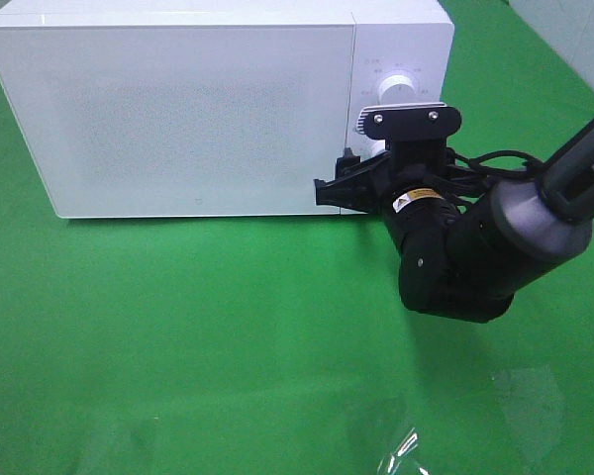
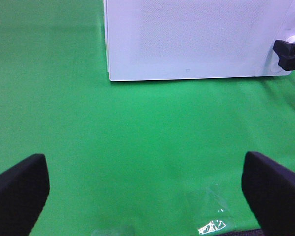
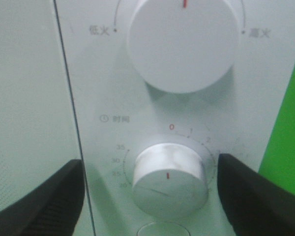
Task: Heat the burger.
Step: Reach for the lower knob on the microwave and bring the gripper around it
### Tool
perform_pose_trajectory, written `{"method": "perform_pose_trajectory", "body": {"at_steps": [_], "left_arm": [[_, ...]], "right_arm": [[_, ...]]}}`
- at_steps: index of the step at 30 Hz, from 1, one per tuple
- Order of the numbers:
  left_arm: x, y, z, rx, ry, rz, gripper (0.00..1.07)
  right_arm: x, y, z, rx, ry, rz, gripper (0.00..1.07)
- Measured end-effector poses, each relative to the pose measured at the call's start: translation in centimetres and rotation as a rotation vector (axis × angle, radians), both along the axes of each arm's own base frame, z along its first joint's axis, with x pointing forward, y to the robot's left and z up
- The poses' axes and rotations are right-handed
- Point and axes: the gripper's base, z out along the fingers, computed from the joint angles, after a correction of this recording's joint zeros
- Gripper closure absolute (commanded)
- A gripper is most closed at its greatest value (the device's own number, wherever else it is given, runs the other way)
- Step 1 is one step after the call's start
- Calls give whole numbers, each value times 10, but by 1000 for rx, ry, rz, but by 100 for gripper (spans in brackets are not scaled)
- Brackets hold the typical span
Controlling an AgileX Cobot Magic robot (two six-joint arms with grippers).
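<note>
Two black fingers [image 3: 44, 196] flank the lower timer dial [image 3: 169, 179] on the white microwave [image 1: 178, 109].

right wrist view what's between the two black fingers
The lower white timer knob, right gripper open around it, in the right wrist view.

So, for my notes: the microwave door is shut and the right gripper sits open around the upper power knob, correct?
Not quite. The microwave door is shut and the right gripper is open, but it brackets the lower timer knob, not the upper power knob above it; the right wrist view shows this.
</note>
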Motion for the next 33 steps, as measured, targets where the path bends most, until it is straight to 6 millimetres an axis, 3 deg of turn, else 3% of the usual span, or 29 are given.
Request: {"method": "perform_pose_trajectory", "body": {"at_steps": [8, 13, 15, 18, 20, 21, 22, 33], "left_arm": [[0, 0, 0, 0, 0, 0, 8], [0, 0, 0, 0, 0, 0, 8], [0, 0, 0, 0, 0, 0, 8], [0, 0, 0, 0, 0, 0, 8], [0, 0, 0, 0, 0, 0, 8], [0, 0, 0, 0, 0, 0, 8], [0, 0, 0, 1, 0, 1, 8], [0, 0, 0, 1, 0, 1, 8]], "right_arm": [[2, 0, -2, 0, 2, -6, 35], [3, -1, -2, 1, 2, -10, 43], [3, -1, -2, 1, 3, -13, 61], [3, -2, -2, 2, 4, -17, 68], [4, -4, -2, 7, 3, -31, 94], [4, -4, -2, 7, 3, -31, 94], [4, -4, -2, 6, 3, -29, 105], [4, -4, -2, 7, 2, -29, 107]]}}
